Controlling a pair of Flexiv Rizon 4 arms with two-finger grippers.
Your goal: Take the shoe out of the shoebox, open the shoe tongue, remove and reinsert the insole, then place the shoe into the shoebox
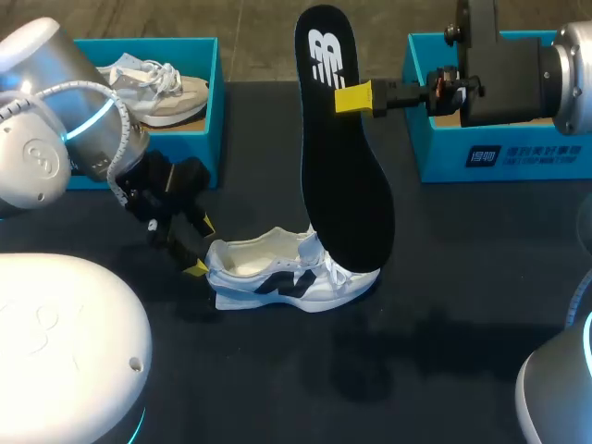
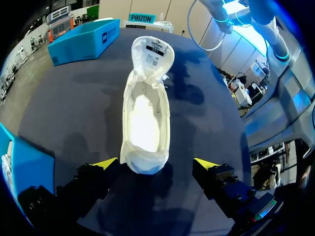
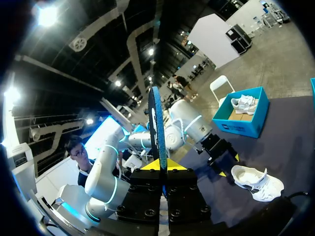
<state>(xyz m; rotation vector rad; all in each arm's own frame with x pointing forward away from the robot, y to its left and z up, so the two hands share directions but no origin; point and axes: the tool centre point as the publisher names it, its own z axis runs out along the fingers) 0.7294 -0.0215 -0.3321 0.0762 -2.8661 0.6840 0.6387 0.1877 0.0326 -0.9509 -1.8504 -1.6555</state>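
Shoe (image 1: 291, 277), white with a black mark, stands on the dark surface (image 1: 444, 314), outside both boxes, with its tongue lifted. The black insole (image 1: 344, 166) hangs upright over its front, pinched near the upper end by the right claw (image 1: 356, 97). The left claw (image 1: 200, 247) sits at the heel with its fingers spread wide, one on each side. A blue box (image 1: 215, 120) at rear left holds a second pale shoe (image 1: 153, 88). Another blue box (image 1: 499, 157) stands at rear right.

On table (image 1: 444, 314), centre: shoe (image 1: 291, 277), left gripper (image 1: 200, 247) at its heel; insole (image 1: 347, 185) upright over its toe, in right gripper (image 1: 356, 97); left shoebox (image 1: 215, 120) and right shoebox (image 1: 444, 157) behind.
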